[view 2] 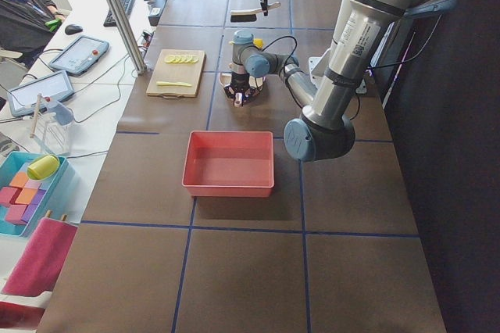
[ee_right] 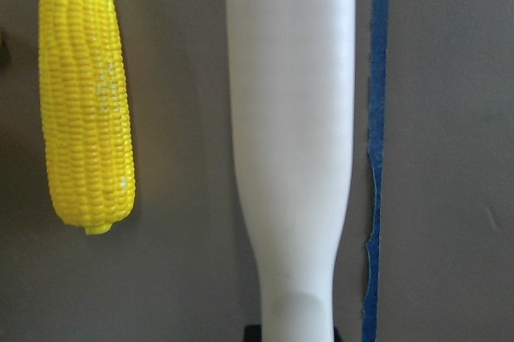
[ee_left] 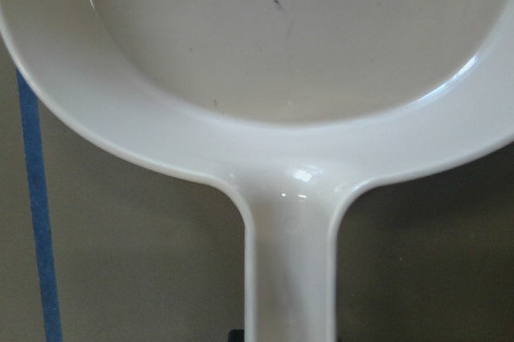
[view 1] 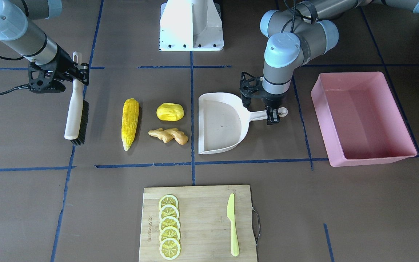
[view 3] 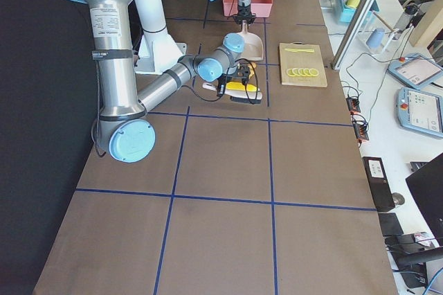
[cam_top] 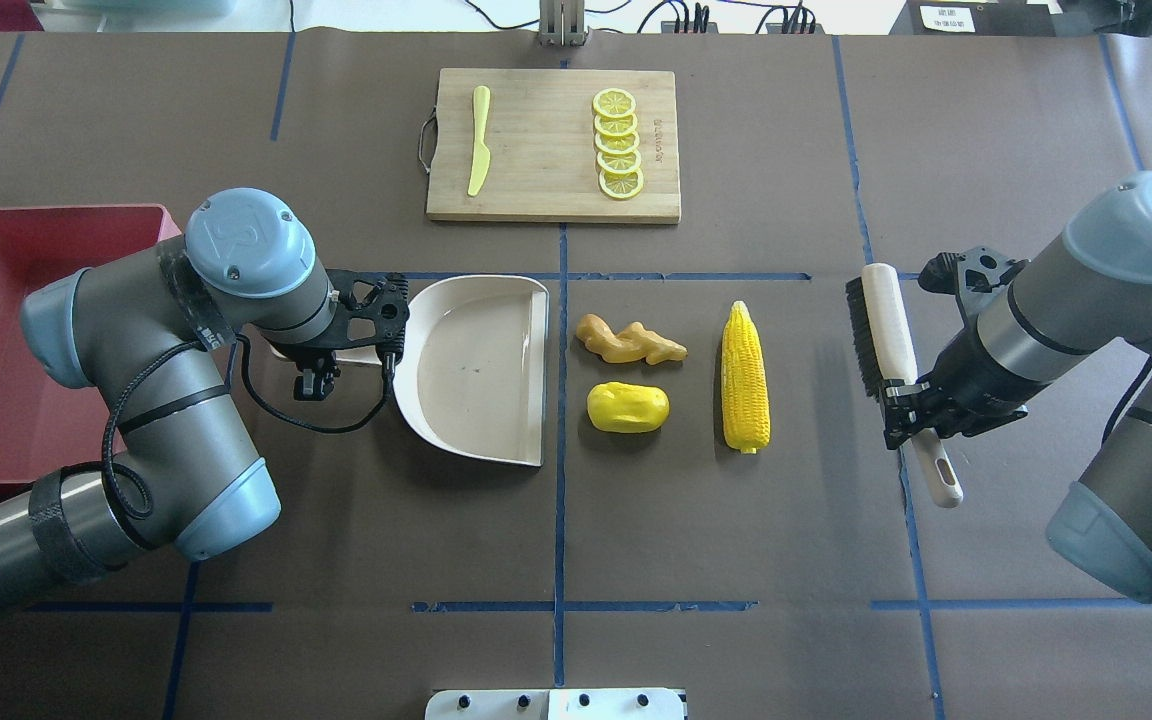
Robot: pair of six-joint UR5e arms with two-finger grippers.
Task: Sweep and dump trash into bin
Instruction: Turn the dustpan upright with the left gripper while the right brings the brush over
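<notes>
Mid-frame, corn cob (view 1: 130,123), potato lump (view 1: 170,111) and ginger root (view 1: 168,135) lie between the brush (view 1: 74,116), clamped in the right gripper (view 1: 78,72), and the dustpan (view 1: 219,125), gripped by the left gripper (view 1: 273,117). The brush should sweep low toward the dustpan's mouth; bin (view 1: 367,120) far right.

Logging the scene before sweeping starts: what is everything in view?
dustpan: one, cream, empty, robot's left of the foods
brush: one, white, black bristles, robot's right of the foods
corn cob: one, yellow, nearest the brush
potato-like lump: one, yellow, nearer the dustpan
ginger root: one, tan-orange, beside the lump
bin: one, pink, empty, robot's far left
cutting board: one, wooden, opposite the robot
lemon slices: five, yellow, on the board
knife: one, yellow-green, on the board
table: one, brown, blue tape lines
left gripper: one, black, shut on dustpan handle
right gripper: one, black, shut on brush handle
</notes>
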